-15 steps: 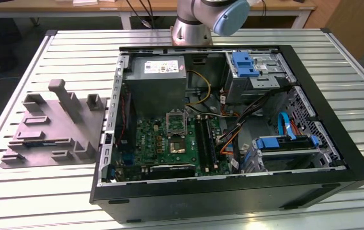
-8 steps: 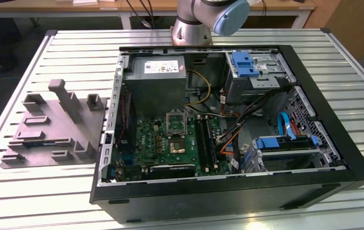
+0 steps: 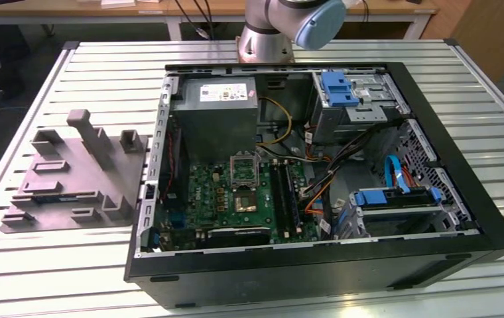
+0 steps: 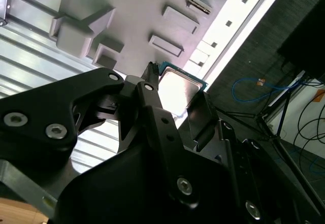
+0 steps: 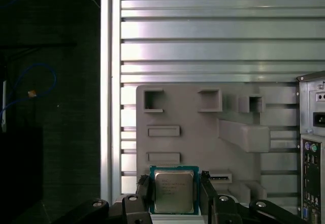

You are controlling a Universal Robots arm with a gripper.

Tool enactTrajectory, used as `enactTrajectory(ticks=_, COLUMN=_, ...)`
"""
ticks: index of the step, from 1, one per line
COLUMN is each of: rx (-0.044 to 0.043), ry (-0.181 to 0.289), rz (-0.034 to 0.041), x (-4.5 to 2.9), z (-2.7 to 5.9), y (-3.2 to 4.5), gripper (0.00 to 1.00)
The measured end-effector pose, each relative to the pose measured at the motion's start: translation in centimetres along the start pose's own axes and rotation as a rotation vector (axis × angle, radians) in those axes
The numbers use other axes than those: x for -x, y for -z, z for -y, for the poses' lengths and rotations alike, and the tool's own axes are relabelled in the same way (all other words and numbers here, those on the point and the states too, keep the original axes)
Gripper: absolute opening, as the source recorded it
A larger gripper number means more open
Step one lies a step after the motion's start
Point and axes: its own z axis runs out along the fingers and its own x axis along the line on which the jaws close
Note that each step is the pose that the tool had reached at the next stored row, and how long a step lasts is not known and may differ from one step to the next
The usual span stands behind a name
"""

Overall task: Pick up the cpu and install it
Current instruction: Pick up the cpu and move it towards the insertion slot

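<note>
The cpu (image 5: pixel 174 191), a small flat square with a pale metal top and a green edge, sits between my gripper's (image 5: pixel 174 192) two black fingers (image 5: pixel 143 189) in both wrist views. The gripper is shut on it, one finger on each of two opposite sides. In the second wrist view the cpu (image 4: pixel 179 88) and gripper (image 4: pixel 176 99) hang in the air over the grey plastic tray (image 4: pixel 132 16). Inside the open computer case, the black square socket (image 3: pixel 245 201) lies on the green motherboard with its metal frame swung up beside it.
The grey tray (image 3: pixel 66 179) with upright blocks lies on the slatted metal table (image 3: pixel 101 59), at the exterior view's left of the open case (image 3: pixel 323 265). The case's rear panel (image 5: pixel 312 148) stands close to the tray (image 5: pixel 193 117). Cables, drive cages and a power-supply box (image 3: pixel 221 99) crowd the case.
</note>
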Motion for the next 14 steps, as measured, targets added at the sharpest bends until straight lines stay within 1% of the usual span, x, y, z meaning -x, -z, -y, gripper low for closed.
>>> enactTrajectory(ticks=14, rx=0.0000, ry=0.000, rz=0.0001, x=0.44, z=-0.01, y=0.00, gripper=0.47)
